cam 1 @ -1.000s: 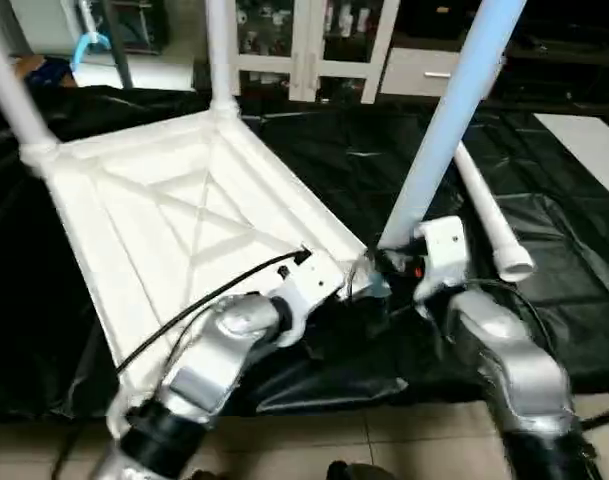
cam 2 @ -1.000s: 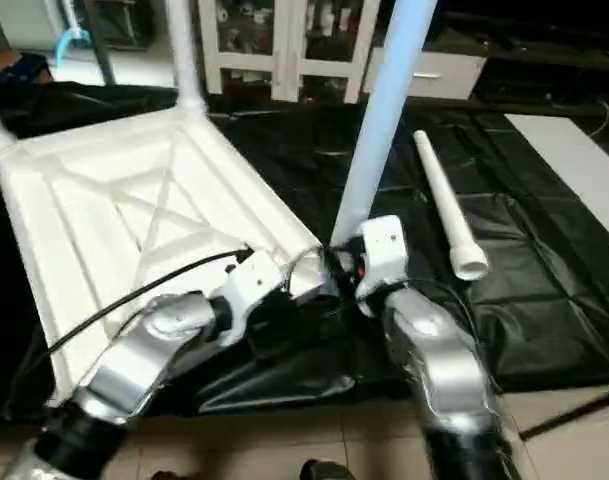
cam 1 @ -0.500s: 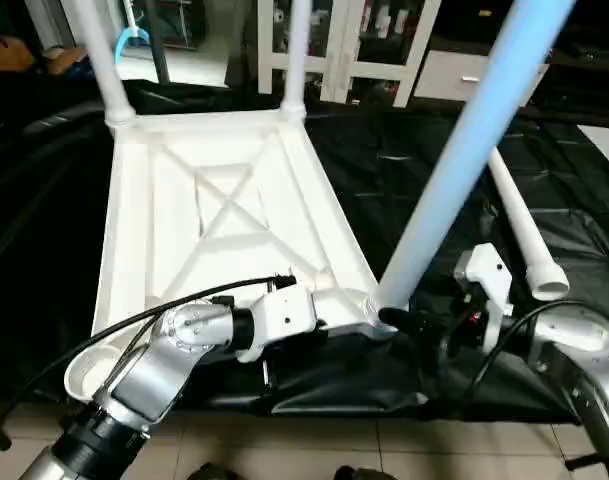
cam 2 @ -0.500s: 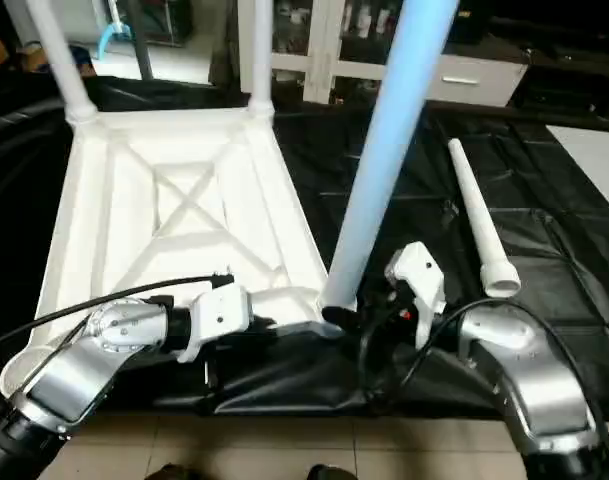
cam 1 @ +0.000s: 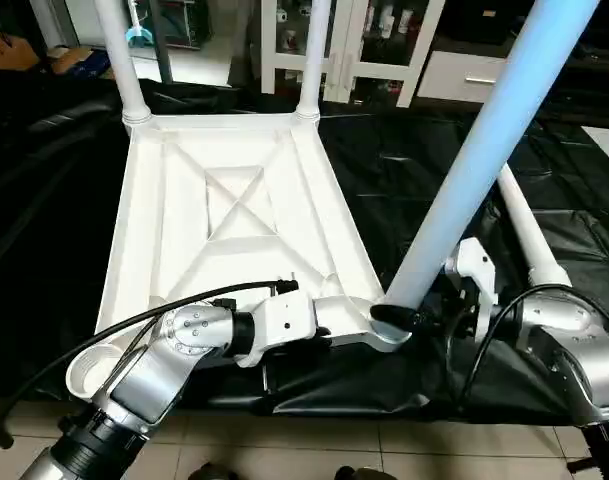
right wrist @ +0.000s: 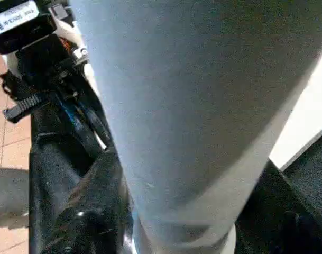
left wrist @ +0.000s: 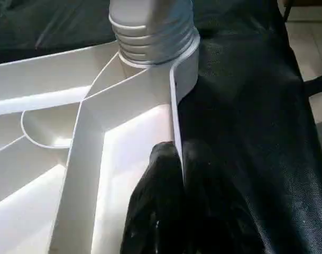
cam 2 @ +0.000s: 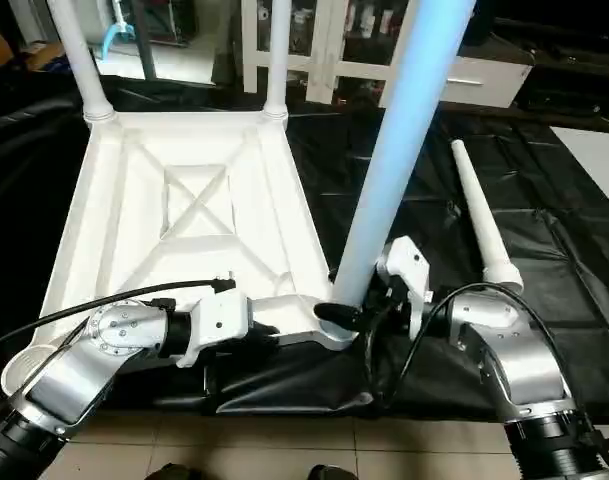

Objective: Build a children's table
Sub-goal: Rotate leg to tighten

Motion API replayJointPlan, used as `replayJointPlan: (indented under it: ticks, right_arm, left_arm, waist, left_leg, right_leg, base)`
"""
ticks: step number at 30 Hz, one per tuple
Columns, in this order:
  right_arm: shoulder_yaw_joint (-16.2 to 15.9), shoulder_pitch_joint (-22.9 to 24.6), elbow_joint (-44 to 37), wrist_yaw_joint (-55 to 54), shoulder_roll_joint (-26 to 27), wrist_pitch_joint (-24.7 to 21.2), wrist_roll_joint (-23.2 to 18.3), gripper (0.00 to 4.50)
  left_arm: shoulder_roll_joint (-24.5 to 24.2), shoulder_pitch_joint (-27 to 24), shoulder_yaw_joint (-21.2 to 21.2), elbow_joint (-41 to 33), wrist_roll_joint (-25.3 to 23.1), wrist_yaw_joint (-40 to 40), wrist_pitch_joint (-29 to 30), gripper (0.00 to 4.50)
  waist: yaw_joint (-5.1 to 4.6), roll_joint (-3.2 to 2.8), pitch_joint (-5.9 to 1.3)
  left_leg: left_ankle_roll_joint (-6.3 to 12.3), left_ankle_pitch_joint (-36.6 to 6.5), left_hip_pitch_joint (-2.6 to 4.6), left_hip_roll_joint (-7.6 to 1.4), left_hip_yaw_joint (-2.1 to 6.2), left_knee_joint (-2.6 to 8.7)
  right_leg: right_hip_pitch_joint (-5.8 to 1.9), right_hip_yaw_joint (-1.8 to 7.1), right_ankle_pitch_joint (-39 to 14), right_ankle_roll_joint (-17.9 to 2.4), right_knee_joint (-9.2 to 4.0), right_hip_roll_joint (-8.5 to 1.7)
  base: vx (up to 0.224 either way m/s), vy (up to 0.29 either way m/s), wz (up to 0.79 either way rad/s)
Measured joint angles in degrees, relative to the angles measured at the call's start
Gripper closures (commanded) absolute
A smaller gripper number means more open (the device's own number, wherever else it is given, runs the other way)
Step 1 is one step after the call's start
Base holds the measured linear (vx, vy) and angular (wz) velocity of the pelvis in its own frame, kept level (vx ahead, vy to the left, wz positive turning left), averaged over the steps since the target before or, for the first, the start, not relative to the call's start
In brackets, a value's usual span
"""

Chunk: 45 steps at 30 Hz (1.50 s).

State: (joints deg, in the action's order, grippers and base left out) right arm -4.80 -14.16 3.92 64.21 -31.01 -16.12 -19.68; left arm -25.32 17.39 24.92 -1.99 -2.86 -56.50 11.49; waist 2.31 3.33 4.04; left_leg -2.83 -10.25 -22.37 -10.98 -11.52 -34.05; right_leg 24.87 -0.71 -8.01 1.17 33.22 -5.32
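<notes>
The top (cam 1: 229, 215) lay upside down on the black sheet (cam 1: 404, 170) spread over the work table, its X-ribbed underside facing up. Two legs (cam 1: 119, 55) stood in the far corner sockets. A third leg (cam 1: 484, 150) rose at a slant from the near right socket (cam 1: 389, 322), its ribbed end sitting in the collar but, by its tilt, probably not yet driven home. The near left socket (cam 1: 89, 368) was open, and the fourth leg (cam 2: 479, 225) lay loose on the sheet toward the right edge, just beyond the right arm.

The left hand (left wrist: 168, 174) was pressed together on the top's near rim beside the occupied socket, one finger inside the wall and the other outside. That pinch looked meant to keep the top from sliding or lifting while the leg was worked in.

The right hand (cam 2: 369, 310) sat low at the foot of the slanted leg, black fingers (right wrist: 71, 227) against its base. Whether it was gripping the leg or standing spread around it, I couldn't tell. Being so close to the socket would suit steering the leg's end straight rather than levering from higher up.
</notes>
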Motion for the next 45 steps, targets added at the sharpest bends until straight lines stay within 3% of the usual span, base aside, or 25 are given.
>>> replayJointPlan:
  ticks: [6,13,18,20,25,28,31,33,36,38,40,45]
  right_arm:
    - [0.0,-0.1,0.9,0.9,-0.6,1.3,-0.1,2.53]
    - [0.4,0.6,0.4,-2.4,1.0,0.8,0.3,2.57]
    - [1.1,1.2,-2.7,-18.3,8.4,-3.6,4.3,2.59]
    - [2.3,1.3,-3.8,-27.5,13.4,-6.5,6.8,2.59]
    - [2.6,-1.6,-1.0,-43.6,21.6,-8.7,11.7,2.60]
    - [2.7,-4.0,2.6,-51.1,25.9,-7.4,13.6,2.61]
    - [2.7,-5.2,4.6,-51.5,26.7,-6.3,13.5,2.61]
    - [2.7,-5.3,4.7,-50.4,27.0,-6.1,13.1,2.61]
    - [2.6,-4.7,3.8,-46.8,25.1,-5.5,12.7,2.61]
    - [1.9,-3.1,1.5,-43.1,22.6,-5.5,11.6,1.91]
    - [1.0,-1.8,-0.6,-39.9,20.1,-5.6,10.9,1.89]
    - [0.7,0.3,-5.7,-29.9,13.7,-5.6,7.3,1.44]
  left_arm:
    - [0.0,0.0,0.0,0.0,0.0,-0.4,-0.2,4.50]
    - [0.1,0.0,-0.1,0.1,-0.3,0.2,0.2,4.50]
    - [3.0,0.5,-0.4,0.1,-2.8,5.1,6.3,4.50]
    - [5.8,1.3,-0.4,0.1,-4.1,8.4,11.2,4.50]
    - [13.9,3.4,-1.3,0.8,-6.1,17.1,23.9,4.50]
    - [16.7,4.2,-2.0,1.8,-6.6,20.2,27.1,4.50]
    - [16.6,4.2,-2.1,2.2,-6.6,20.5,27.0,4.50]
    - [15.6,4.2,-2.0,2.2,-6.5,20.3,26.1,4.50]
    - [13.6,4.1,-1.2,2.0,-6.5,18.9,23.0,4.50]
    - [11.2,3.2,-0.4,0.8,-6.0,16.8,20.3,4.50]
    - [9.2,2.9,-0.2,0.4,-5.6,15.0,17.8,4.50]
    - [4.9,1.5,-0.1,-0.1,-4.6,10.2,9.7,4.50]
  waist:
    - [0.07,-0.02,-0.01]
    - [-0.18,0.01,-0.03]
    - [-1.57,0.42,-0.25]
    - [-2.33,0.56,-0.35]
    - [-3.55,0.65,-0.41]
    - [-4.46,0.56,-0.38]
    - [-5.32,0.15,-0.14]
    - [-5.57,0.00,-0.03]
    - [-5.63,-0.20,0.13]
    - [-5.31,-0.36,0.26]
    - [-4.96,-0.37,0.32]
    - [-3.00,-0.37,0.42]
  left_leg:
    - [0.00,0.0,-0.01,0.00,0.00,-0.01]
    - [0.00,0.0,0.02,-0.02,0.00,-0.01]
    - [-0.06,0.0,0.25,-0.02,0.13,-0.07]
    - [-0.07,0.0,0.31,0.00,0.16,-0.08]
    - [-0.07,0.0,0.33,0.10,0.38,-0.36]
    - [-0.07,0.0,0.20,0.21,1.38,-0.41]
    - [-0.08,0.0,0.27,0.12,2.67,-0.33]
    - [-0.08,0.0,0.31,0.07,2.96,-0.23]
    - [-0.08,0.0,0.31,0.14,2.98,-0.22]
    - [-0.09,0.0,0.29,0.17,2.95,-0.14]
    - [-0.09,0.0,0.26,0.17,2.79,-0.13]
    - [-0.10,0.0,0.32,0.07,1.87,-0.11]
  right_leg:
    - [0.00,0.00,0.0,0.0,0.01,0.00]
    - [0.00,-0.01,0.0,0.0,0.01,0.01]
    - [0.00,-0.06,-0.1,0.2,-0.03,0.05]
    - [0.02,-0.06,-0.2,0.3,-0.08,0.06]
    - [0.03,-0.14,-0.2,0.3,-0.30,0.03]
    - [-0.14,-1.01,-0.2,0.4,-1.18,0.01]
    - [-1.12,-2.77,-0.2,0.3,-2.72,-0.04]
    - [-1.42,-3.25,-0.2,0.3,-3.23,-0.09]
    - [-1.42,-3.19,-0.2,0.3,-3.21,-0.14]
    - [-1.35,-3.09,-0.2,0.3,-3.08,-0.15]
    - [-1.17,-2.91,-0.1,0.1,-2.73,-0.16]
    - [-0.69,-1.86,0.2,-0.3,-1.44,-0.10]
  base:
    - [0.000,0.000,0.00]
    - [0.000,0.000,0.00]
    - [0.000,0.000,0.00]
    - [0.000,0.000,0.00]
    - [0.000,0.000,0.00]
    - [0.000,0.000,0.00]
    - [0.000,0.000,0.00]
    - [0.000,0.000,0.00]
    - [0.000,0.000,0.00]
    - [0.000,0.000,0.00]
    - [0.000,0.000,0.00]
    - [0.000,0.000,0.00]
